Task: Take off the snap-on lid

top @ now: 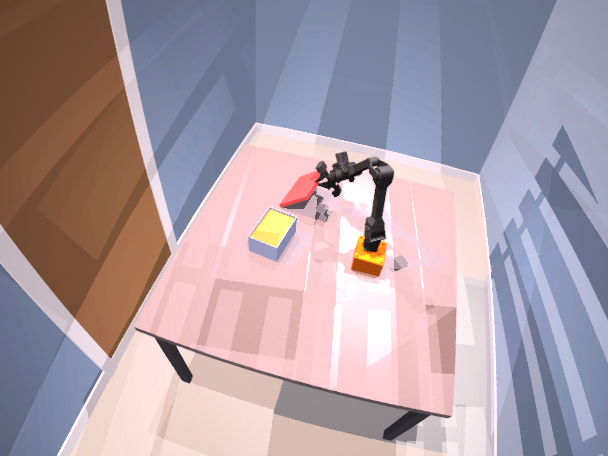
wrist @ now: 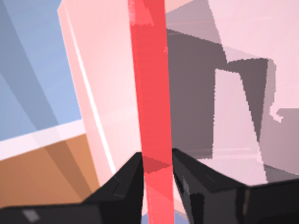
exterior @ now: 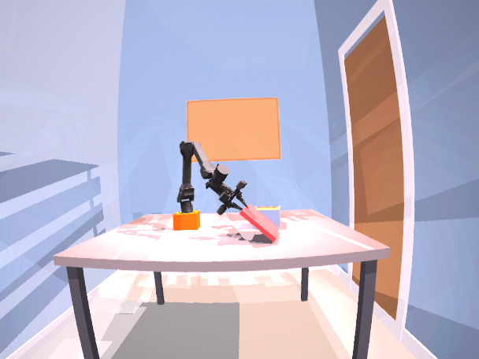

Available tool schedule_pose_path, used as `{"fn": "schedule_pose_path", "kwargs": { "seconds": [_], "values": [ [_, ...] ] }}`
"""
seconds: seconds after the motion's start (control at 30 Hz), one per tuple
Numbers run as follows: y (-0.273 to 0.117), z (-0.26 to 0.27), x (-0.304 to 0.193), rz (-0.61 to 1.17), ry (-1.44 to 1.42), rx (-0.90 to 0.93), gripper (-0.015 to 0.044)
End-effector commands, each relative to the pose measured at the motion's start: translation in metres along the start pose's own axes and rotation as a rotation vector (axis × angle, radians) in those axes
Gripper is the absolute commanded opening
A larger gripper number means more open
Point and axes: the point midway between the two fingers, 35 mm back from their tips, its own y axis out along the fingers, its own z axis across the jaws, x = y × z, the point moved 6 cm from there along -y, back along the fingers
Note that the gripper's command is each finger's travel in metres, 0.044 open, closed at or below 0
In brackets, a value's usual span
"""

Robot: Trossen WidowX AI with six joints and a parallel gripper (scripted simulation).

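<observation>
The red lid (top: 300,189) (exterior: 260,224) (wrist: 151,88) is off the box and steeply tilted, its top face up and outward. My gripper (top: 319,181) (exterior: 243,208) (wrist: 156,156) is shut on the lid's raised edge. The lid's far edge points down and is at or just above the table (top: 250,320) (exterior: 157,252); whether it touches cannot be told for certain. The storage box (top: 264,248) (exterior: 274,217) stands upright and open, pale blue with a yellow inside. In the exterior view the lid partly hides it.
The arm's orange base (top: 368,263) (exterior: 186,220) stands on the table, across from the box. The lid is beside the box, toward the table edge nearest the exterior camera. A dark shadow lies under the lid.
</observation>
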Motion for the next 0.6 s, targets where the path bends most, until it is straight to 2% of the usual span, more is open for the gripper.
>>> {"fn": "schedule_pose_path", "kwargs": {
  "seconds": [0.0, 0.57],
  "values": [
    [0.004, -0.003, 0.0, 0.009, -0.006, 0.006, 0.0],
    [0.012, -0.014, 0.0, 0.009, -0.006, 0.005, 0.0]
  ]
}}
